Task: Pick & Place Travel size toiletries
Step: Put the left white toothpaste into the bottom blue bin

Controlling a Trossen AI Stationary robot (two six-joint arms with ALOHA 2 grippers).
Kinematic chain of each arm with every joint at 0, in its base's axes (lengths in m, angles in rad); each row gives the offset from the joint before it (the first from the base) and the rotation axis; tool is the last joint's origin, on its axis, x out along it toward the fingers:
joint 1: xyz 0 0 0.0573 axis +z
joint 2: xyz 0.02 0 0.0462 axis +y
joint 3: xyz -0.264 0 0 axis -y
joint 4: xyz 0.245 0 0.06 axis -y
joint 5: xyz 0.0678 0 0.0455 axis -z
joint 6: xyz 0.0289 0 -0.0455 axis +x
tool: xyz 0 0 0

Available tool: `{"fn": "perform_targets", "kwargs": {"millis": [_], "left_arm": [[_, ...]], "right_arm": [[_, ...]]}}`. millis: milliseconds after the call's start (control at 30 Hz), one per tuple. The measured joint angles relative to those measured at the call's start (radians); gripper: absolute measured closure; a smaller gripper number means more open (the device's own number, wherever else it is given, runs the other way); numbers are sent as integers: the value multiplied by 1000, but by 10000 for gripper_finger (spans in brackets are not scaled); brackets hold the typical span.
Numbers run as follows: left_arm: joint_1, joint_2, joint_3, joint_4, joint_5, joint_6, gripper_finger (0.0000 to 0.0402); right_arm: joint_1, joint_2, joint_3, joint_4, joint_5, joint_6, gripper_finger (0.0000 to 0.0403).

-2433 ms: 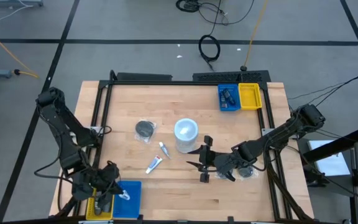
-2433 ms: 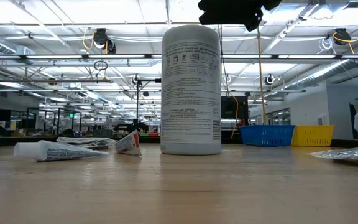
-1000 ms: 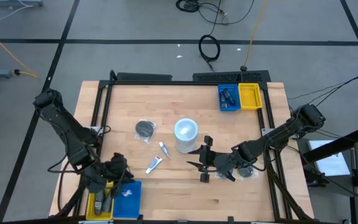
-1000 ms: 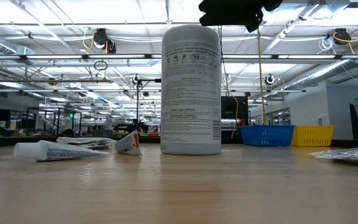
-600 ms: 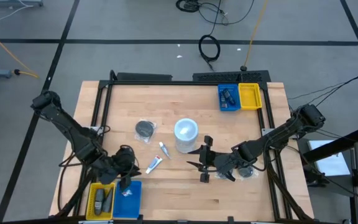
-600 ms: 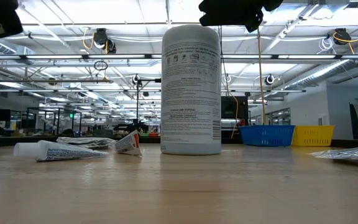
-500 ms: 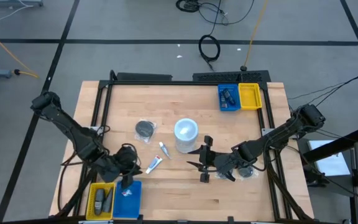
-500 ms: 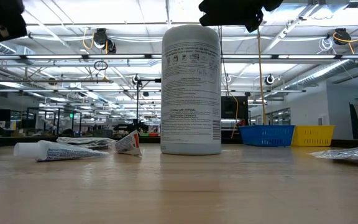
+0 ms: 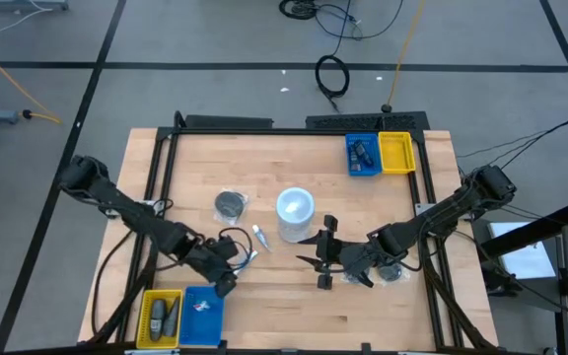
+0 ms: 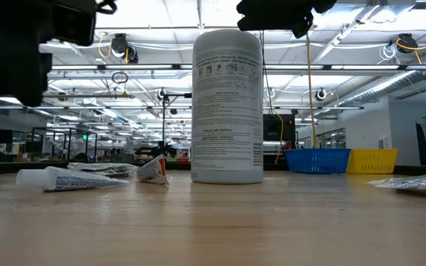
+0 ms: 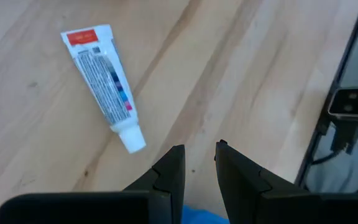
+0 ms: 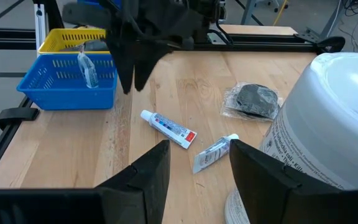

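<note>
Left jaws hover over a small tube, gripping nothing

Left gripper [image 9: 227,283] jaws stand narrowly parted and empty; right gripper [image 9: 321,259] jaws stand apart, empty, at 3 o'clock. The white tube [image 11: 103,87] with red end lies on the worktop [image 9: 284,158] at 6 o'clock of the disc [image 9: 229,204]. The blue tray [image 12: 67,87] holds 1 clear bottle [image 12: 89,70].

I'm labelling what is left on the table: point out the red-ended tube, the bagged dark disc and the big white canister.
red-ended tube [image 11: 100,74], left wrist view, printed middle.
bagged dark disc [image 12: 256,99], right wrist view, disc's top.
big white canister [image 10: 227,111], low view, label.
</note>
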Motion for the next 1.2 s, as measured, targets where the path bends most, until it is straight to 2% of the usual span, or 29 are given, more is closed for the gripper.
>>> {"fn": "perform_targets", "kwargs": {"millis": [367, 900, 1200], "left_arm": [[85, 82, 0, 1, 118, 33, 314], [90, 82, 0, -1, 118, 54, 313], [90, 132, 0, 2, 157, 66, 313]], "right_arm": [[0, 0, 0, 0, 0, 0, 242], [0, 0, 0, -3, 0, 0, 242], [0, 0, 0, -6, 0, 0, 244]]}}
